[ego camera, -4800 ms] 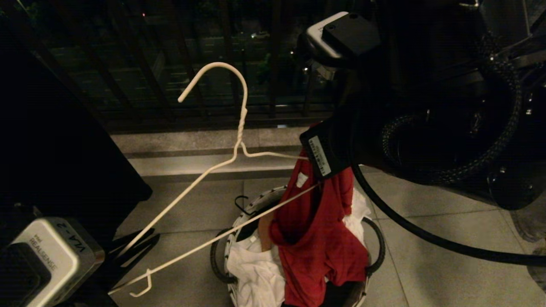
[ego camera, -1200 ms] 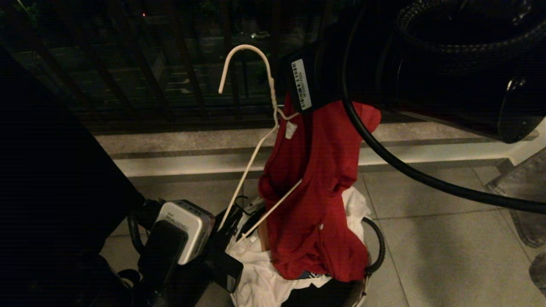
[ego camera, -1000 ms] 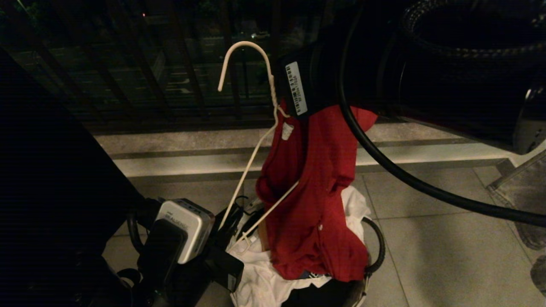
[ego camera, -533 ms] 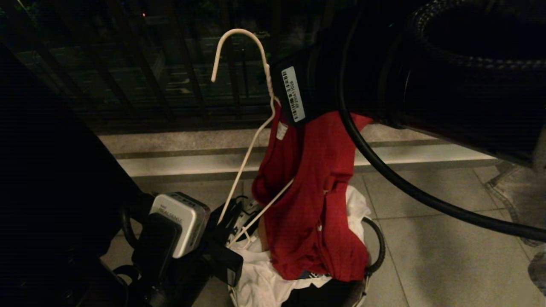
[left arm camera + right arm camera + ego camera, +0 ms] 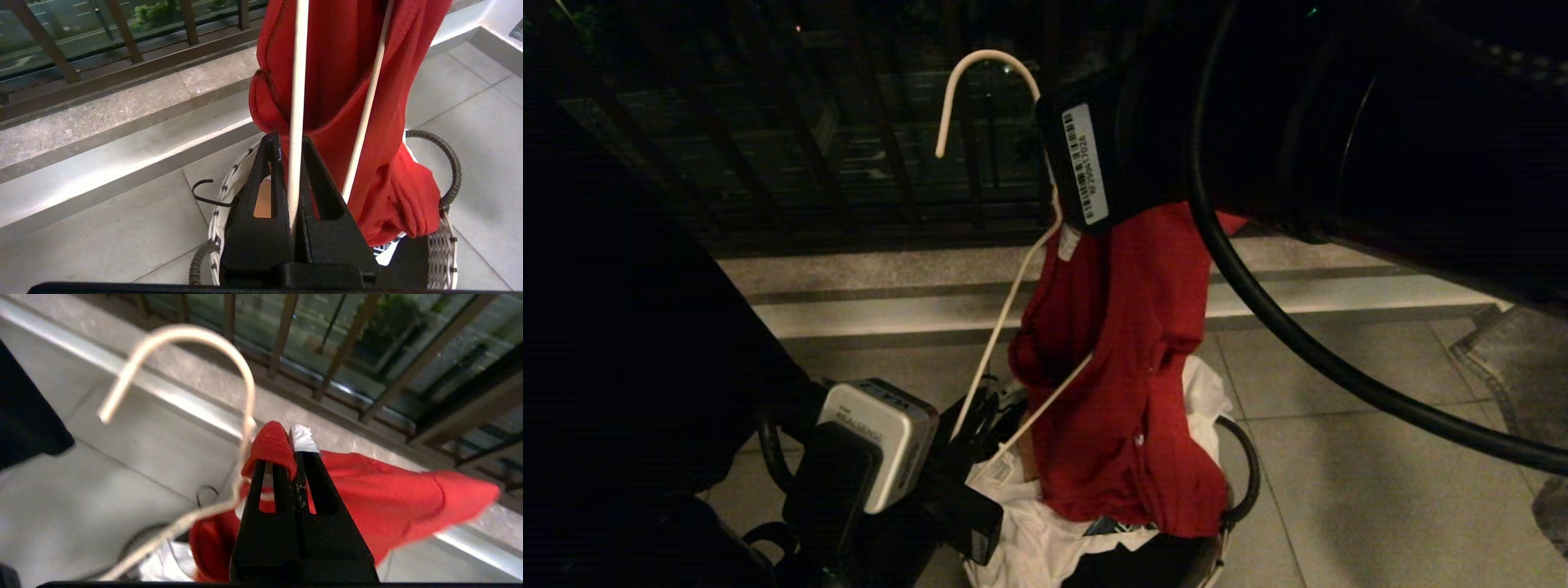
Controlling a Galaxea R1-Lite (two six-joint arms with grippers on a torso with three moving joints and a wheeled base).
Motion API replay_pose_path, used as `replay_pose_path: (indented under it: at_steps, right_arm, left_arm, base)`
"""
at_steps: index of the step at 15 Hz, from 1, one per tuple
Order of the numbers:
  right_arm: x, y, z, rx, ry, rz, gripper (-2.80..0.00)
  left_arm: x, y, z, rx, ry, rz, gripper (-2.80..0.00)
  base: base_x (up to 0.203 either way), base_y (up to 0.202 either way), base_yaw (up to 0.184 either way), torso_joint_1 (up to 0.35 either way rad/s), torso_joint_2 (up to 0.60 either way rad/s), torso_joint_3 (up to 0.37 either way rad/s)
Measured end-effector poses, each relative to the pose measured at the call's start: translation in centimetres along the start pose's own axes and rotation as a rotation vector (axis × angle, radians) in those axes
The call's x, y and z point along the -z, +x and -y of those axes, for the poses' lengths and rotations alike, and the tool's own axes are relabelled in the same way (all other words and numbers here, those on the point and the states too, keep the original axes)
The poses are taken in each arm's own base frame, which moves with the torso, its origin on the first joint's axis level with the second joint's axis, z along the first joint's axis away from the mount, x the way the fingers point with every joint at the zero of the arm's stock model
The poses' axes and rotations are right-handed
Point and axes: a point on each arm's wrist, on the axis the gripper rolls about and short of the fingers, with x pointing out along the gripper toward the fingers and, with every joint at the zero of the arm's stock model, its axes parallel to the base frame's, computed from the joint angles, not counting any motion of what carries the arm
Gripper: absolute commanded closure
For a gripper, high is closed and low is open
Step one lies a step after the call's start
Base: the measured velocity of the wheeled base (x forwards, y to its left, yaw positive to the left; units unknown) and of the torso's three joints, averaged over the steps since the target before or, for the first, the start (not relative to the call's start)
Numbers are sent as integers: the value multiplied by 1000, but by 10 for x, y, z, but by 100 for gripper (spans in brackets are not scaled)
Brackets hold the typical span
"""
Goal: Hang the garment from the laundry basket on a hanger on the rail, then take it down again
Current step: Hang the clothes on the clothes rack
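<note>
The left gripper (image 5: 293,196) pinches the hanger (image 5: 297,102) by its lower end, its long axis rising steeply to the right gripper (image 5: 295,457), which pinches the garment (image 5: 1127,359) at the collar; its hem trails over the laundry basket (image 5: 1245,474) rim

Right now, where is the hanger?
In the head view the hanger stands centre, above the basket, threaded into the red shirt: left gripper clamps its lower wire, right gripper pinches the collar.
</note>
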Motion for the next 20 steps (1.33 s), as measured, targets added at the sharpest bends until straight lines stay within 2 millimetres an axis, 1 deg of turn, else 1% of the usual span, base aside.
replay_pose_path:
  at_steps: [8,17,20]
  right_arm:
    - [-9,2,3,17,9,37,0]
    - [-19,-7,6,14,27,69,0]
    - [-20,-9,-4,-13,28,76,0]
  left_arm:
    - [-9,1,-1,-10,-20,33,0]
    - [-23,2,-2,-38,-52,79,0]
    - [-23,3,-2,-42,-58,80,0]
  base:
    - [0,0,0,0,0,0]
    - [0,0,0,0,0,0]
    - [0,0,0,0,0,0]
